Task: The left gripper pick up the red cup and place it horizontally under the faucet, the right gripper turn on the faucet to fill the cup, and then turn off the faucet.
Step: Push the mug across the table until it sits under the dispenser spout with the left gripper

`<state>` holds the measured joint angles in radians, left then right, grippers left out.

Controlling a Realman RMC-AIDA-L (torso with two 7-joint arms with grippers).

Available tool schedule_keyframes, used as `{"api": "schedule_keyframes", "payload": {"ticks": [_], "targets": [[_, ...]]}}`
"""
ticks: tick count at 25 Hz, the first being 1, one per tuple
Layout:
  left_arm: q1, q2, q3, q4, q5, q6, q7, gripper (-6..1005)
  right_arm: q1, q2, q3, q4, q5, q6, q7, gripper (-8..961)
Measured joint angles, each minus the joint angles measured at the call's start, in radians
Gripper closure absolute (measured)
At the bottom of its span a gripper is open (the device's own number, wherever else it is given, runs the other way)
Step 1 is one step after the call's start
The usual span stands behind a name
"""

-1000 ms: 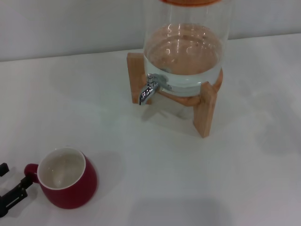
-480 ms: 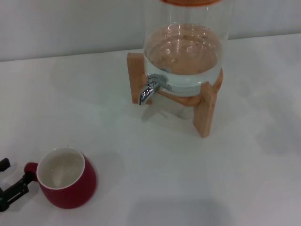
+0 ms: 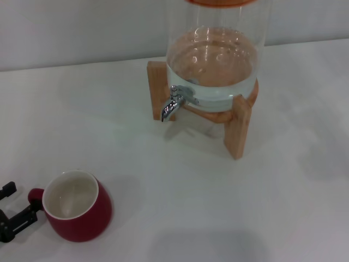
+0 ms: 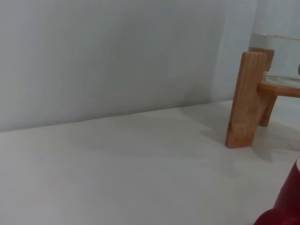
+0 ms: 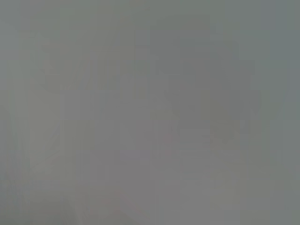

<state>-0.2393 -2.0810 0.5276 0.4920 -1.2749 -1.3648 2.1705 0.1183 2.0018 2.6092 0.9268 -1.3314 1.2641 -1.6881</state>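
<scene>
The red cup [image 3: 79, 215] stands upright at the near left of the white table, white inside showing, with its small handle [image 3: 35, 195] pointing left. My left gripper [image 3: 17, 204] sits at the picture's left edge, right by that handle. Its black fingers [image 3: 22, 218] are spread apart and hold nothing. The left wrist view catches only a sliver of the red cup [image 4: 287, 206]. The chrome faucet [image 3: 172, 103] sticks out from the glass dispenser [image 3: 215, 54] at the back, far from the cup. My right gripper is out of view, and its wrist view is plain grey.
The dispenser holds water and rests on a wooden stand [image 3: 238, 128], whose leg [image 4: 243, 98] also shows in the left wrist view. A grey wall runs behind the table [image 3: 180, 191].
My left gripper has shifted slightly beside the cup's handle, its fingers edging a little farther into view. The cup has hardly moved.
</scene>
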Motion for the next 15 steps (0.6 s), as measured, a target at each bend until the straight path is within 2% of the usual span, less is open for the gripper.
{"api": "schedule_keyframes", "payload": {"ticks": [15], "targets": [[-0.011,-0.002,0.000,-0.003,-0.010,-0.002,-0.001,229,0.000,0.000,0.008,-0.001,0.001,0.001,0.001,232]]}}
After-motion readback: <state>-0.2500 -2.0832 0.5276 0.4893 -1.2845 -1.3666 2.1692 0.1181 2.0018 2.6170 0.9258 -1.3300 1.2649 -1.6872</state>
